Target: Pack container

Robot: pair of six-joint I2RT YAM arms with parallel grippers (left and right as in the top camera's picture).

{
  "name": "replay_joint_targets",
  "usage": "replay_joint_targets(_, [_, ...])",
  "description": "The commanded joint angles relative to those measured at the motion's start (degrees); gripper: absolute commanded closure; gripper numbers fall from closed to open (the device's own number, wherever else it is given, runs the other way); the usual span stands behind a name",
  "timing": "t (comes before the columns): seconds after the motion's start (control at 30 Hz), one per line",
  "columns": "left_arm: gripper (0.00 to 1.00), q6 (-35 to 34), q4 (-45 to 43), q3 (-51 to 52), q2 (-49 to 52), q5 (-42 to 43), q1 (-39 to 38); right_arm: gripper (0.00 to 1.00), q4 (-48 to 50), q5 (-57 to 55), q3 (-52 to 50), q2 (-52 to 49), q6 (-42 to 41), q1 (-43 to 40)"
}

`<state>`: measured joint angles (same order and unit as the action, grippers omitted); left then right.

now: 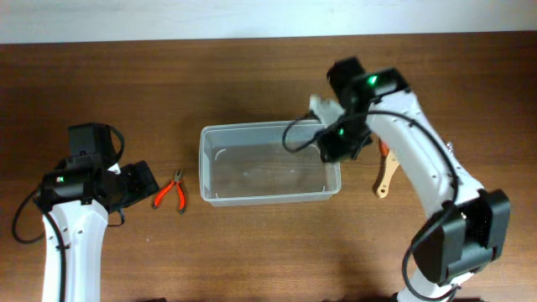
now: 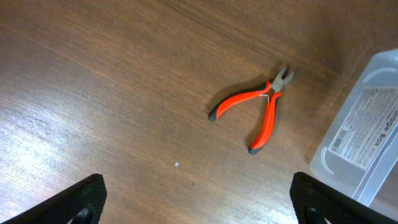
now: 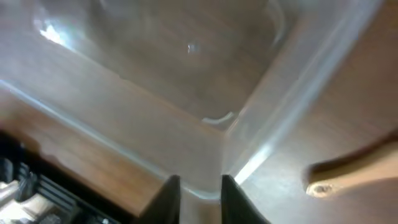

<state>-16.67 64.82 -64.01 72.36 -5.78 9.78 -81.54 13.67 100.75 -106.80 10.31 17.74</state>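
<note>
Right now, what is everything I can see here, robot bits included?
clear, colourless plastic rectangular container: one, see-through, middle of the table, nothing seen inside.
small pliers with orange handles: one, orange and grey, flat on the table left of the container, apart from it.
pale wooden utensil: one, light wood, right of the container, partly under the right arm.
brown wooden table: one, dark brown, under everything.
left gripper: one, black, open and holding nothing, above the table near the pliers.
right gripper: one, black, at the container's right corner, fingers close together in the air above the rim, not pinching it.
</note>
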Motion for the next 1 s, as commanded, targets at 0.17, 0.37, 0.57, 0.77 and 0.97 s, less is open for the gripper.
replay_joint_targets(0.17, [0.00, 5.6, -0.4, 0.2, -0.3, 1.9, -5.0, 0.01, -15.8, -12.1, 29.5, 2.5, -8.6, -1.3])
replay_joint_targets(0.37, [0.01, 7.6, -2.2, 1.0, 2.1, -7.3, -13.6, 0.02, -15.8, -13.3, 28.2, 12.3, -18.4, -3.7])
replay_joint_targets(0.57, [0.01, 14.8, -5.7, 3.3, 9.5, -7.0, -12.3, 0.01, -15.8, -17.3, 24.1, 19.0, -21.8, -3.7])
replay_joint_targets(0.77, [0.01, 23.0, -7.5, 3.4, 21.3, -6.2, -11.7, 0.01, -15.8, -19.3, 17.6, 21.3, -21.7, -3.7])
replay_joint_targets(0.97, [0.00, 24.8, -9.4, 3.4, 26.5, -6.0, -10.1, 0.01, -15.8, -20.4, 10.7, 21.3, -21.5, -3.7])
